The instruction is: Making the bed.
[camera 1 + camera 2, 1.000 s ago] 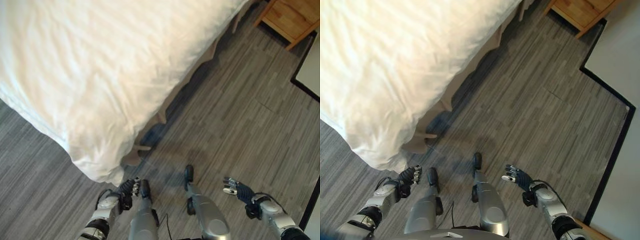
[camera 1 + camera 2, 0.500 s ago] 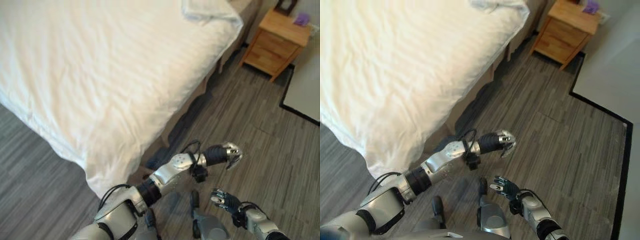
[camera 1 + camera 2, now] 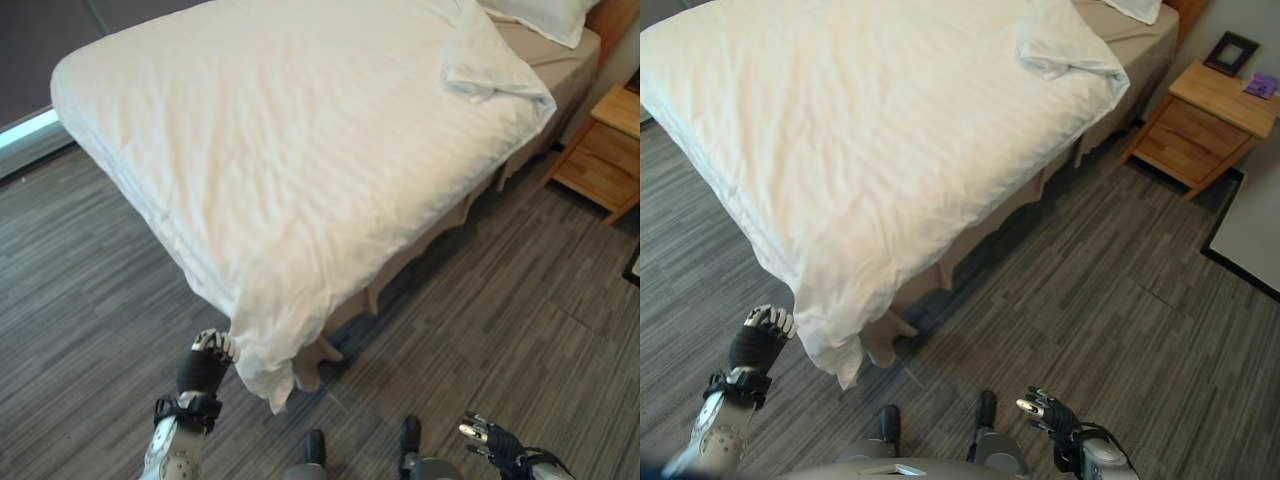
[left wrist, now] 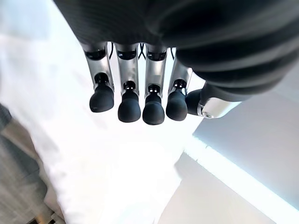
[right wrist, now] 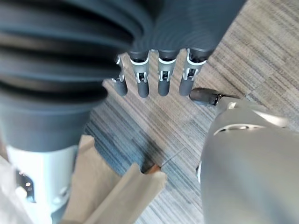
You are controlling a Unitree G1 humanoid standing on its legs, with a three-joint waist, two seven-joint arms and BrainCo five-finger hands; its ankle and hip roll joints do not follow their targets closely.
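Duvet (image 3: 300,150) spread over bed (image 3: 1140,50), its corner hanging to floor (image 3: 1090,300) at 7 o'clock, left hand (image 3: 205,362) just beside that corner, fingers closed, grasping nothing, right hand (image 3: 1050,412) at 5 o'clock, well apart, released, nightstand (image 3: 1200,125) at 2 o'clock.

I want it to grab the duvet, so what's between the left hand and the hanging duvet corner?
Nothing: the eye views show the left hand right beside the duvet corner.

A bedroom: a wide bed (image 3: 890,130) under a white duvet (image 3: 300,150) just beside the left hand (image 3: 760,335), a wooden nightstand (image 3: 1200,125) far beyond the right hand (image 3: 1050,415), grey plank floor (image 3: 1110,300).
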